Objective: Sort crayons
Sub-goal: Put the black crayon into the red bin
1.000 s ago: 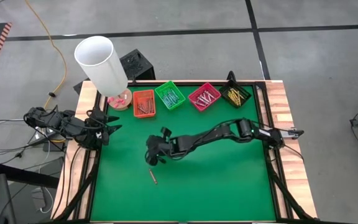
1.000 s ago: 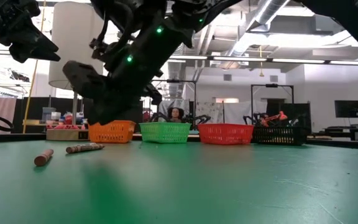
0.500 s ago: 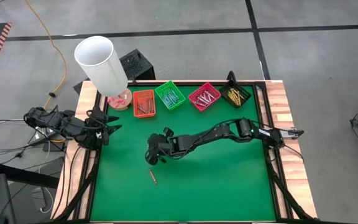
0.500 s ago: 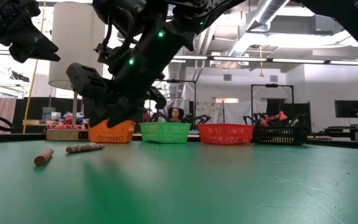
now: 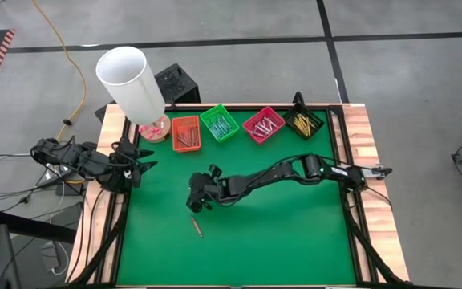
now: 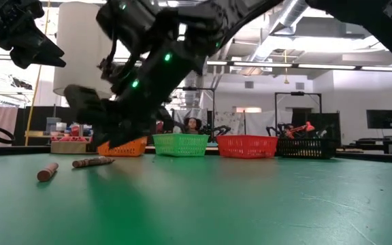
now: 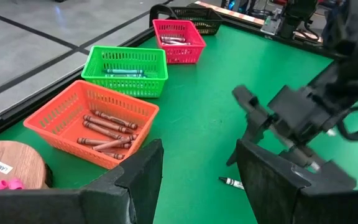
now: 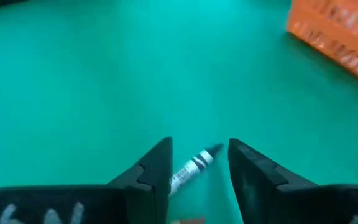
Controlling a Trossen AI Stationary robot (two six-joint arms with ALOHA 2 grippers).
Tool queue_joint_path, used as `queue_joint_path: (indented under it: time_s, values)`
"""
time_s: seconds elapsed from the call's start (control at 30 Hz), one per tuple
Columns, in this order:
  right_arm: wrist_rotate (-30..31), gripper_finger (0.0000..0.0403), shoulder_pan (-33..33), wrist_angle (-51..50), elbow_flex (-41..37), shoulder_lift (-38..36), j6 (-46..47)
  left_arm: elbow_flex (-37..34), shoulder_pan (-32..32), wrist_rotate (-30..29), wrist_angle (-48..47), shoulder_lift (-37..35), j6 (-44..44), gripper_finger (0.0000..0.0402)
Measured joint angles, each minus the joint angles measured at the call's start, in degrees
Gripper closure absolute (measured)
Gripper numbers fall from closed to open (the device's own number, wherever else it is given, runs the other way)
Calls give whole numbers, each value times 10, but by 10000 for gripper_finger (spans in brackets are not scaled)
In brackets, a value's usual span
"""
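Note:
A grey-and-white crayon [image 8: 194,167] lies flat on the green mat. My right gripper [image 8: 197,149] is open just above it, one finger on each side, not touching it. In the high view this gripper [image 5: 197,197] is left of the table's middle and hides that crayon. The crayon also shows in the left wrist view [image 7: 232,182]. A brownish crayon [image 5: 198,227] lies on the mat nearer the front edge. The low view shows two crayons [image 6: 46,171] [image 6: 92,162] lying on the mat. My left gripper [image 7: 197,162] is open and empty at the table's left edge [image 5: 139,164].
Four small trays with crayons stand in a row along the far edge: orange [image 5: 186,133], green [image 5: 220,123], pink [image 5: 263,124] and black [image 5: 303,122]. A tall white cylinder [image 5: 131,80] and a wooden disc [image 5: 155,128] stand at the far left corner.
My right gripper has gone down toward the mat and slightly toward the table's left edge, over the grey-and-white crayon. The crayons have not moved.

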Motion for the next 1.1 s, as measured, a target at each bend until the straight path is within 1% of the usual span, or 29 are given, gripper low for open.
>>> queue_joint_path:
  time_s: [0.43,0.53,0.7,0.83,1.1]
  values:
    - [-2,248,0,-32,1,10,13,0,0,0,0,0,0,210]
    - [-5,255,0,-59,2,10,35,0,0,0,0,0,0,210]
    - [-24,281,0,-104,3,7,65,0,0,0,0,0,0,210]
    - [-27,304,0,-112,3,8,81,0,0,0,0,0,0,210]
    - [-28,366,1,-115,2,8,87,0,0,0,0,0,0,210]
